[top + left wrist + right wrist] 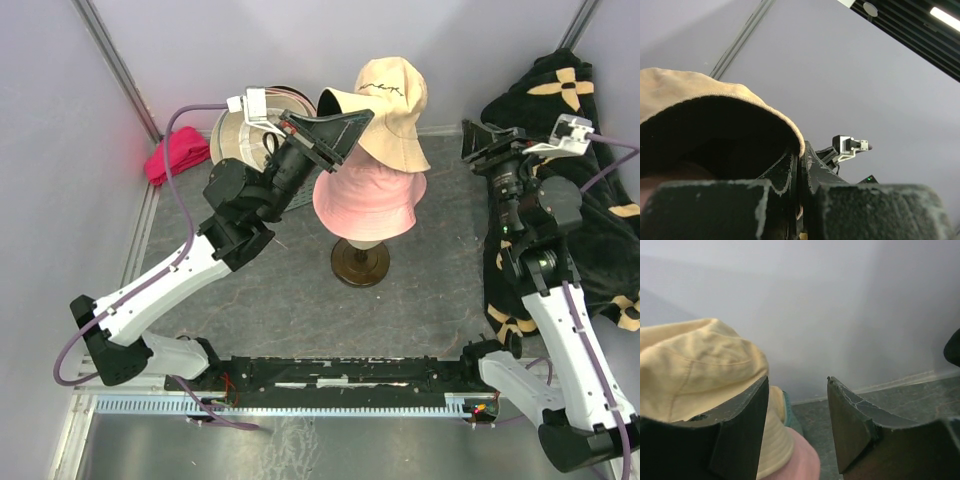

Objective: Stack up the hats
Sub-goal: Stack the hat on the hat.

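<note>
Your left end effector (338, 128) is clenched on the brim edge of the tan fabric bucket hat (392, 110). The left wrist view shows the brim pinched flat between the fingers (816, 172), with the crown hanging off to one side. A brim grip makes sense here: it leaves the opening slack and facing down, so the hat can drop over what's below.

The tan hat is raised and tilted. Its lower brim overlaps the crown of the pink fabric bucket hat (372, 195), which sits on the dark round-based stand (360, 262) in the middle of the grey tabletop (280, 300). From above you can't tell if tan touches pink; the right wrist view shows them close at least.

The tan hat isn't seated yet, so the step in hand looks like lowering tan onto pink. Centre it over the crown before you let go, or it will likely sit lopsided and slide.

Your right end effector (478, 142) is released, jaws apart with nothing between them. It hovers to the right of the stand, pointed at the hats, probably ready to steady the far brim.

A cream round-brimmed hat (235, 135) lies back left behind the left arm and is probably next. The small magenta cloth (178, 155) beside it and the large black cloth with beige flower marks (565, 85) under the right arm aren't task items, so leave them.
</note>
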`<action>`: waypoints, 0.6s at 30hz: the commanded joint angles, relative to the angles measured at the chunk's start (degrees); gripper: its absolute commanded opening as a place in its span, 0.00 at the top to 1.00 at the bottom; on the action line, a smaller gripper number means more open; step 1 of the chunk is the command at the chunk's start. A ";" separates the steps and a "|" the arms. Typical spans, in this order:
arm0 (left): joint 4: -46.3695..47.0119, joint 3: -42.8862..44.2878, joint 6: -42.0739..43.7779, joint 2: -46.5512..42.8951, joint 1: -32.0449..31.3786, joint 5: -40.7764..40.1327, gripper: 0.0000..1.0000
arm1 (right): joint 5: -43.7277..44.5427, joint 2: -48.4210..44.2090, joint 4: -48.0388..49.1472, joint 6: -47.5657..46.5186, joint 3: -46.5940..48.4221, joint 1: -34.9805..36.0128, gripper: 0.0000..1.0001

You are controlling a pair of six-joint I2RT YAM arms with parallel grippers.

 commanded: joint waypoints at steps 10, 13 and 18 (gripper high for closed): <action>0.63 -2.15 1.43 -4.77 -5.07 -5.14 0.97 | -4.81 -9.45 -5.50 18.44 -2.18 -0.01 0.39; 0.70 -4.99 1.63 -6.36 -6.23 -6.50 0.97 | -5.85 -10.36 -5.63 20.54 -4.08 0.02 0.38; 1.57 -9.48 1.97 -9.02 -7.37 -8.22 0.97 | -7.41 -11.68 -5.63 21.98 -6.69 0.05 0.36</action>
